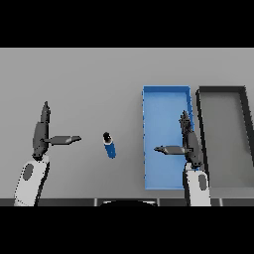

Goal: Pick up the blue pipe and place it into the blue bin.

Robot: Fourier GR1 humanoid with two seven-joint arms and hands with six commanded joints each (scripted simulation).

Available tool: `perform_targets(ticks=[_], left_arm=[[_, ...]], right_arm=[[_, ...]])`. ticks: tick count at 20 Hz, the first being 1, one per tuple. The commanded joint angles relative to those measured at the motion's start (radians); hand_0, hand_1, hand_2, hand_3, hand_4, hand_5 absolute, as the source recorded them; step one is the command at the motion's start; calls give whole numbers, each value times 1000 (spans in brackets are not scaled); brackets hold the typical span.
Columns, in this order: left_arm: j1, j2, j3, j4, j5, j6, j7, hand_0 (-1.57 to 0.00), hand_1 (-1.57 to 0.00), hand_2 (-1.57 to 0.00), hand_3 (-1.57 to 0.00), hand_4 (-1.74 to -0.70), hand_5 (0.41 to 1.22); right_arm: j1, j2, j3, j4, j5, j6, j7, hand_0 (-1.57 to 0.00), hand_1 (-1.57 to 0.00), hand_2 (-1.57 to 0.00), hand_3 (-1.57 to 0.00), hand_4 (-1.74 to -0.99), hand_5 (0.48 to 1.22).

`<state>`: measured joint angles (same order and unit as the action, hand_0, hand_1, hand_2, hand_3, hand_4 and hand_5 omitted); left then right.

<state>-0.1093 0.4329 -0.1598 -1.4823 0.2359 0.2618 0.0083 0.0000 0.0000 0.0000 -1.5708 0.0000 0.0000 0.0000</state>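
The blue pipe [109, 145] lies on the grey surface [89, 79] a little left of centre, nearer the front edge than the back, its dark cap end pointing toward the back. Open surface surrounds it on every side. The blue bin [147, 139] sits to its right, its long sides running front to back, and a dark grey bin [201, 119] stands just beside that one, close to the right edge. No writing can be read on any of them. The left hand [40, 134] hovers left of the pipe, well apart, fingers straight and pointing toward the back, thumb stretched toward the pipe. The right hand [188, 141] hangs over the blue bin's right wall, fingers straight, thumb pointing left, holding nothing.
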Motion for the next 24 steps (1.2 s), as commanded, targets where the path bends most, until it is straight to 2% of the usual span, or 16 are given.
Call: perform_targets(ticks=[1, 6, 7, 8, 9, 11, 14, 16, 19, 22, 24], left_arm=[[-2, 0, 1, 1, 1, 0, -4, 1, 1, 1, 1, -966, 593], [-18, 3, 6, 19, 4, -8, 2, 1, 1, 1, 1, -966, 593], [10, 66, -19, 24, -4, -113, -70, 1, 1, 1, 1, -966, 593], [27, 103, -33, 38, -12, -177, -110, 1, 1, 1, 1, -963, 592], [36, 136, -37, 45, -17, -219, -142, 1, 1, 1, 1, -960, 590], [42, 157, -46, 54, -26, -257, -177, 1, 1, 1, 1, -959, 592], [30, 173, -47, 63, 0, -315, -184, 1, 1, 1, 1, -960, 593], [63, 197, -66, 19, 11, -368, -219, 1, 1, 1, 1, -976, 584], [99, 244, -101, -46, 9, -431, -207, 1, 1, 1, 1, -1026, 549], [111, 213, -184, -95, -8, -478, -154, 1, 1, 1, 1, -1095, 510], [110, 190, -229, -139, -36, -473, -118, 1, 1, 1, 1, -1126, 485]], right_arm=[[-2, 1, 0, 1, 0, -2, 1, 1, 1, 1, 1, -1205, 629], [-16, 7, -2, 18, 1, -6, 6, 1, 1, 1, 1, -1205, 629], [18, -67, 22, -19, 72, 9, -78, 1, 1, 1, 1, -1205, 629], [42, -104, 45, -49, 119, 15, -111, 1, 1, 1, 1, -1201, 628], [67, -115, 71, -77, 157, 16, -132, 1, 1, 1, 1, -1197, 627], [81, -130, 81, -99, 181, 15, -114, 1, 1, 1, 1, -1193, 622], [84, -125, 96, -108, 197, 13, -99, 1, 1, 1, 1, -1203, 625], [82, -136, 91, -107, 193, 19, -93, 1, 1, 1, 1, -1192, 621], [78, -137, 91, -98, 192, 22, -108, 1, 1, 1, 1, -1179, 616], [67, -137, 93, -101, 193, 23, -93, 1, 1, 1, 1, -1173, 616], [79, -142, 92, -114, 192, 26, -87, 1, 1, 1, 1, -1174, 618]])
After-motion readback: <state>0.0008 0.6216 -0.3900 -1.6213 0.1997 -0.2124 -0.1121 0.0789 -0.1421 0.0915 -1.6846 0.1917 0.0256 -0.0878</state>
